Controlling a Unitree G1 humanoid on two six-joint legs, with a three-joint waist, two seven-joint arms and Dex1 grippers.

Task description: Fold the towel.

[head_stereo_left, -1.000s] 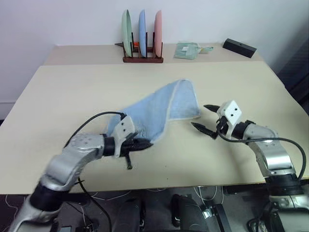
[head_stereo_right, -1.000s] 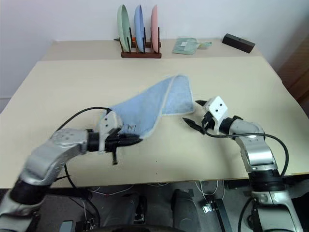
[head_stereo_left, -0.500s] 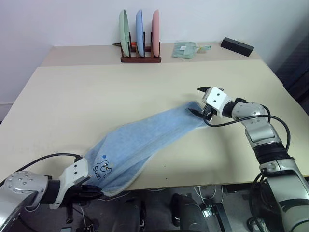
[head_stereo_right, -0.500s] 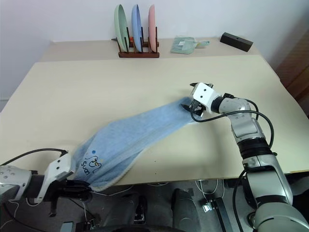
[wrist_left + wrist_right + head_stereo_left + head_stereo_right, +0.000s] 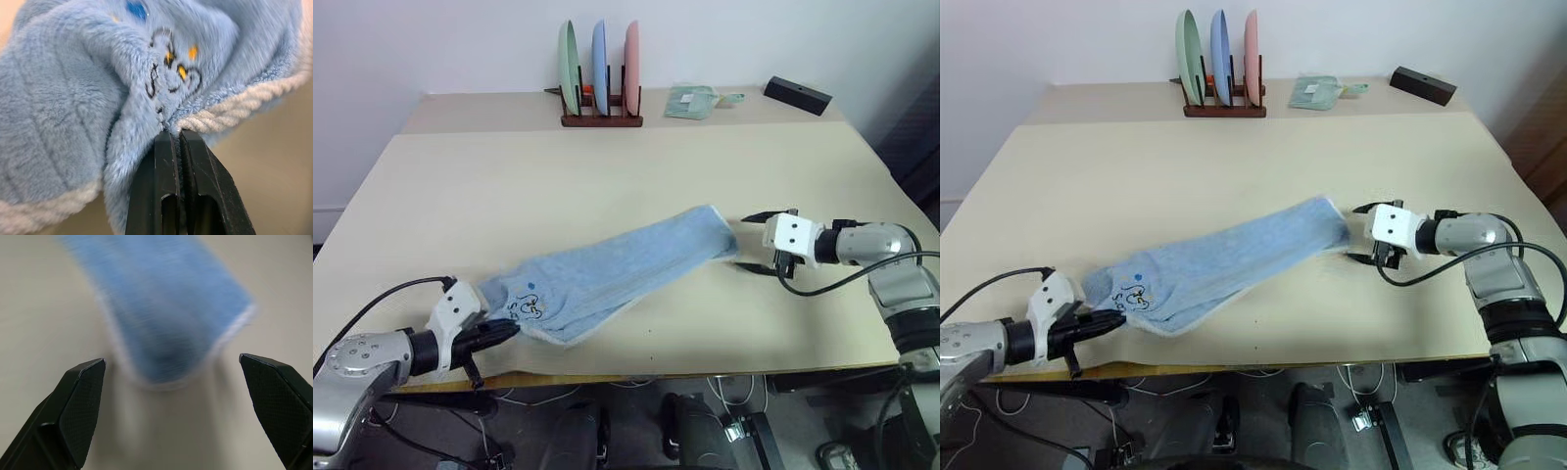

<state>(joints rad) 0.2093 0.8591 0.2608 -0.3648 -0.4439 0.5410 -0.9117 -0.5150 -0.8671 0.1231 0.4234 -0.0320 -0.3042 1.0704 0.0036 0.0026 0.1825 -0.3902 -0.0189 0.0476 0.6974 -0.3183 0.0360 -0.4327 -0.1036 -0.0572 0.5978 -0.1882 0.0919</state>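
1. Pinching the towel (image 5: 607, 279) at its logo end, the left pincer (image 5: 504, 331) is sitting at the near left edge of the tabletop (image 5: 509, 186), its two black fingers (image 5: 168, 161) pressed together on the white stitched edging beside the small dark printed logo (image 5: 171, 73).
2. Standing wide apart, the right pincer (image 5: 766, 240) is hanging just past the towel's far end, with nothing between its fingers (image 5: 80, 396); a narrow strip of bare tabletop is separating it from the cloth.
3. Lying as a long, bunched strip, the light blue towel is running slantwise across the near half of the tabletop, from the left pincer at the near left up toward the right pincer at the right.
4. Its logo end is lying crumpled at the near edge, and its other end is resting flat on the surface, the white edging showing along the rim.
5. At the far side of the tabletop, a wooden plate rack (image 5: 602, 119) is holding three plates on edge: a green plate (image 5: 569, 65), a blue plate (image 5: 601, 65) and a pink plate (image 5: 632, 65).
6. To the right of the rack, a small pale green folded item (image 5: 693, 101) is lying flat, and further right a black block (image 5: 799, 95) is sitting near the far right corner.
7. All of these far things are lying well apart from the towel and from both pincers.
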